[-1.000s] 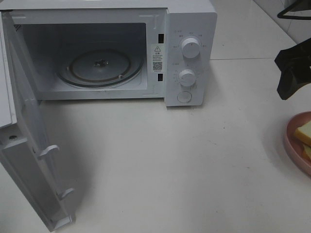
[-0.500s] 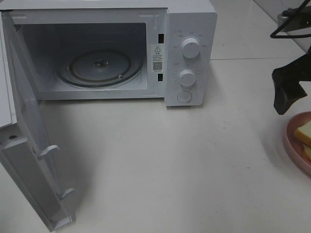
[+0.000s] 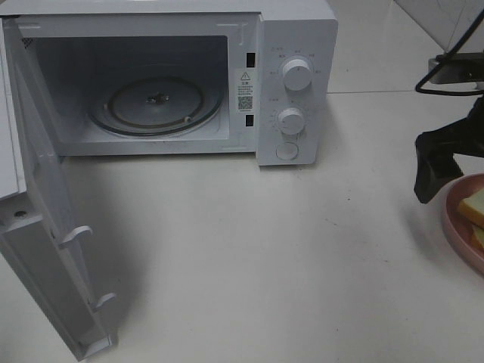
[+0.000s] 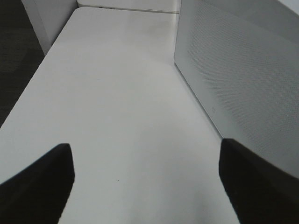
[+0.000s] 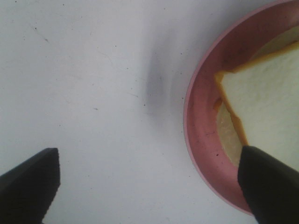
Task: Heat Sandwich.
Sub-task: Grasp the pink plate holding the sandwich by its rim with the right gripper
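Observation:
The sandwich (image 3: 473, 209), pale bread with an orange filling edge, lies on a round pink plate (image 3: 454, 227) at the right edge of the exterior view, mostly cut off. In the right wrist view the sandwich (image 5: 266, 98) leaves the left side of the pink plate (image 5: 201, 121) bare. My right gripper (image 3: 439, 162) hangs just left of and above the plate's rim. It is open (image 5: 149, 186), one finger over bare table and the other over the plate's edge, holding nothing. The left gripper (image 4: 147, 182) is open over bare table and does not show in the exterior view.
A white microwave (image 3: 295, 30) stands at the back, its door (image 3: 45, 227) swung wide open to the left and its glass turntable (image 3: 155, 102) bare. A perforated white panel (image 4: 243, 84) runs alongside the left gripper. A black cable (image 3: 446, 68) hangs at the far right.
The right gripper has come down and shifted left, ending closer to the plate's left rim. Nothing else has moved.

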You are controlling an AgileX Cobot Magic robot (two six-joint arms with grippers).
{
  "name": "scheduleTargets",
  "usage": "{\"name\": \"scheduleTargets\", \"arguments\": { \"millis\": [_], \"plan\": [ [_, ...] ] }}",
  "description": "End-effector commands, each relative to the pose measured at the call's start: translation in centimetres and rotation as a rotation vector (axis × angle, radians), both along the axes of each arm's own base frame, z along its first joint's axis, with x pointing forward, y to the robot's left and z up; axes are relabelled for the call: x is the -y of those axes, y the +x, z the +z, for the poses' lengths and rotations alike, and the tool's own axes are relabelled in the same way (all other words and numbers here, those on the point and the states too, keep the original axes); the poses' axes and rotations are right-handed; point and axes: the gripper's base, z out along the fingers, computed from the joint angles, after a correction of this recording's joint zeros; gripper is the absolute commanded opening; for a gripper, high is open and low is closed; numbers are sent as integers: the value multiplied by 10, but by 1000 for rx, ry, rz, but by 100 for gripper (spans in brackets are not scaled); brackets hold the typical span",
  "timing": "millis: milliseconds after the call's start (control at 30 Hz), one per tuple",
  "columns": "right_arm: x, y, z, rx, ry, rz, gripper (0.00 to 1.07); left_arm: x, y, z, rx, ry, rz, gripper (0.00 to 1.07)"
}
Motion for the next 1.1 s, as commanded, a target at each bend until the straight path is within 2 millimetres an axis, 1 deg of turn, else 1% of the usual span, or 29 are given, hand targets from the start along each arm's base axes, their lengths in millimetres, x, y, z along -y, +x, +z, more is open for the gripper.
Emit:
{"name": "scheduleTargets", "arguments": {
  "millis": [33, 133, 200, 367, 633, 767, 867, 933, 967, 1100],
  "plan": [
    [12, 0, -4, -2, 63, 7, 102, 0, -2, 0, 26, -1, -3, 80],
    [14, 0, -7, 7, 59, 1, 102, 0, -2, 0, 26, -1, -3, 80],
    [14, -3, -15, 20, 58, -10, 102, 0, -2, 0, 26, -1, -3, 80],
    [17, -7, -27, 43, 34, -10, 102, 0, -2, 0, 26, -1, -3, 80],
    [19, -7, -34, 68, 7, -4, 101, 0, -2, 0, 26, -1, -3, 80],
    [19, -5, -41, 48, 8, -6, 101, 0, -2, 0, 26, -1, -3, 80],
    [18, -2, -54, 0, 13, -6, 101, 0, -2, 0, 26, -1, -3, 80],
    [18, -1, -57, -4, 13, -4, 101, 0, -2, 0, 26, -1, -3, 80],
    [18, 0, -61, -11, 12, -1, 101, 0, -2, 0, 26, -1, -3, 80],
    [18, 2, -67, -18, 11, -2, 100, 0, -2, 0, 26, -1, -3, 80]
  ]
}}
